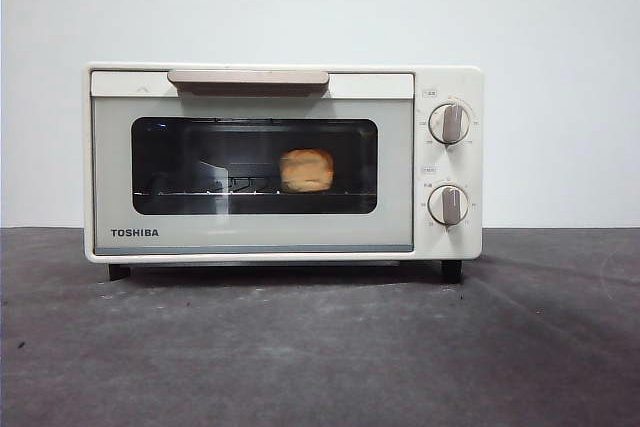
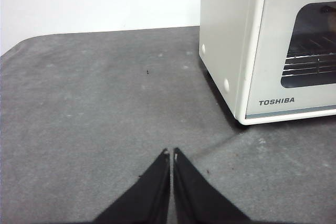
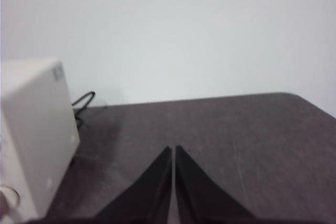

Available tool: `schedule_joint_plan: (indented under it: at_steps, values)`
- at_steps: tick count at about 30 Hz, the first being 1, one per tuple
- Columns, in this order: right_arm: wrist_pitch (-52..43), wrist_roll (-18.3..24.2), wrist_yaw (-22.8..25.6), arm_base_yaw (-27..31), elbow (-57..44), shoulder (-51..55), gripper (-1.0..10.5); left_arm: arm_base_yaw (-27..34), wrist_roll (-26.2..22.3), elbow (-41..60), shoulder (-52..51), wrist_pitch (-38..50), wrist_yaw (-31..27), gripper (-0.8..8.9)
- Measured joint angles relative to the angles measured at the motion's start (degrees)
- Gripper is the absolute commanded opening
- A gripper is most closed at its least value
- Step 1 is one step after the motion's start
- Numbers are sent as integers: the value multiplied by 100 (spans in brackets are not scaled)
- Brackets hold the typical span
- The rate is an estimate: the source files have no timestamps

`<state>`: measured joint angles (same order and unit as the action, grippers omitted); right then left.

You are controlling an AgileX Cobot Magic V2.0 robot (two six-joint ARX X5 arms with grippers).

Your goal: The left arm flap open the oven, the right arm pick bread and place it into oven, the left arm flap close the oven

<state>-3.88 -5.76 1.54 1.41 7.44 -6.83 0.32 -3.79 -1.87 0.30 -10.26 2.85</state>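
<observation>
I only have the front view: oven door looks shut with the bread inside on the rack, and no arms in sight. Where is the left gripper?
Observer: The left gripper hangs over bare table off the oven's TOSHIBA-logo corner, touching nothing.
Operator: Is it holding anything?
Observer: No. Its jaws are shut together and empty.
Operator: And the right gripper?
Observer: The right gripper is at the oven's other side, over open table, jaws shut and empty, clear of the oven wall.
Operator: Anything behind the oven I can't see?
Observer: A black cable loops on the table by the oven's rear corner, seen from the right wrist.
</observation>
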Motion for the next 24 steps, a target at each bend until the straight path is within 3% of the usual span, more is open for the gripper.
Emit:
schedule_joint_plan:
  at_steps: [8, 24]
  values:
    - [-20, 0, 0, 59, -610, 557, 6, 0, 0, 0, 0, 0, 0, 19]
    - [1370, -2, -2, 59, -647, 647, 6, 0, 0, 0, 0, 0, 0, 19]
